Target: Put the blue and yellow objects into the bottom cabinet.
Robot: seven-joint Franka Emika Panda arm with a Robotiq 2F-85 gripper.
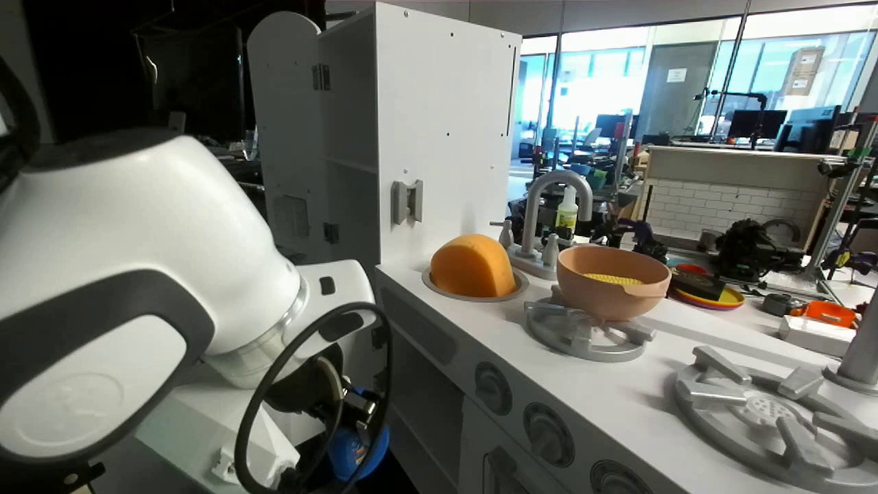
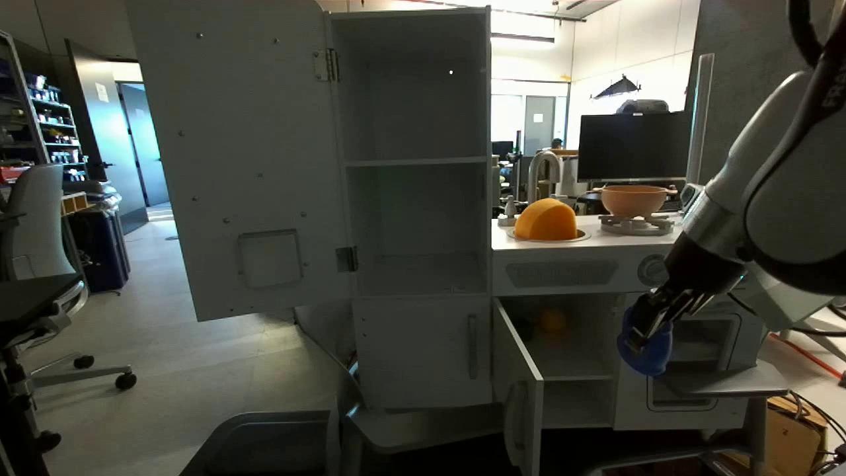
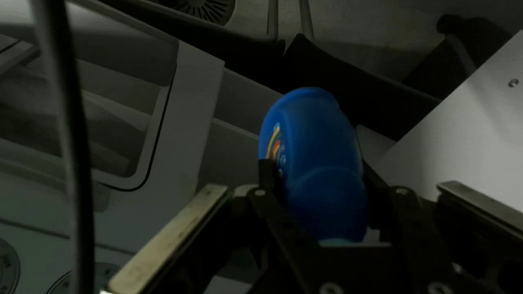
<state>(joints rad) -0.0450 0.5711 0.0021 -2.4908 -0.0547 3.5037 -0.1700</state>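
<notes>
Blue bottle [image 3: 312, 159] held near open bottom cabinet [image 2: 581, 360].
Gripper [image 3: 318, 177] clasps the bottle's sides, we judge for stowing there; in shade, the yellow object [image 2: 552, 320] appears inside.

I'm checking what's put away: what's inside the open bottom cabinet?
In an exterior view, its upper compartment shows a yellow object and, beside it, something dark, unidentifiable. The door hides part of the interior.

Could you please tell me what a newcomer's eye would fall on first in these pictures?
Probably the vivid blue bottle, held in the pincer outside the open bottom cabinet. Next, in both exterior views, perhaps the orange dome-shaped object sitting in the sink and the tan bowl standing on a burner nearby.
</notes>
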